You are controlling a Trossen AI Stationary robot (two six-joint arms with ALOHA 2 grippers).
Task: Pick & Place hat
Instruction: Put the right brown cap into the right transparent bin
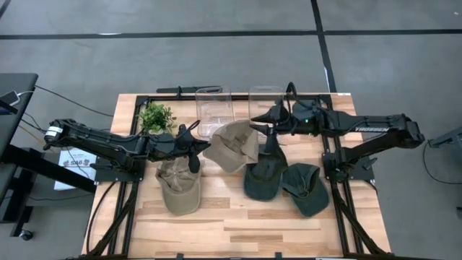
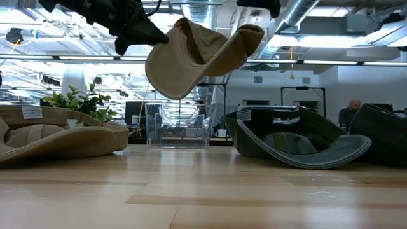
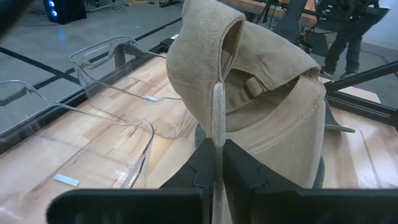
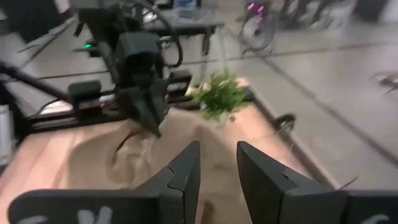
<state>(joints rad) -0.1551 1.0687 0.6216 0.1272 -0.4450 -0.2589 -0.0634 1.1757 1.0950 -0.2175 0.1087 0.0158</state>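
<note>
Wooden tabletop (image 1: pixel 238 224), black-framed, bearing hats, two clear containers and a plant. Left arm (image 1: pixel 101 141) reaching in along the left side; right arm (image 1: pixel 361 128) reaching in from the right rear.

Raised tan hat (image 1: pixel 232 144) held clear of the tabletop at centre, above and in front of the containers. Left gripper (image 1: pixel 189 148) clamped on its edge: in the left wrist view, jaws pressed tight on a fold of the tan fabric (image 3: pixel 219 124). Right gripper (image 1: pixel 268 123) close to the far side of the same hat; jaws parted narrowly in the right wrist view, tan cloth directly beyond them. Contact with the hat not determinable.

Second tan hat (image 1: pixel 177 188) lying on the tabletop at left front. Two dark green hats resting at right: one (image 1: pixel 261 177) near centre, the other (image 1: pixel 307 188) just beside it, towards the right edge.

Clear containers (image 1: pixel 214 107) and (image 1: pixel 266 101) side by side at the rear. Small green plant (image 1: pixel 156 117) at the rear left.

Person (image 2: pixel 349 113) visible in the room beyond, in the low view.
</note>
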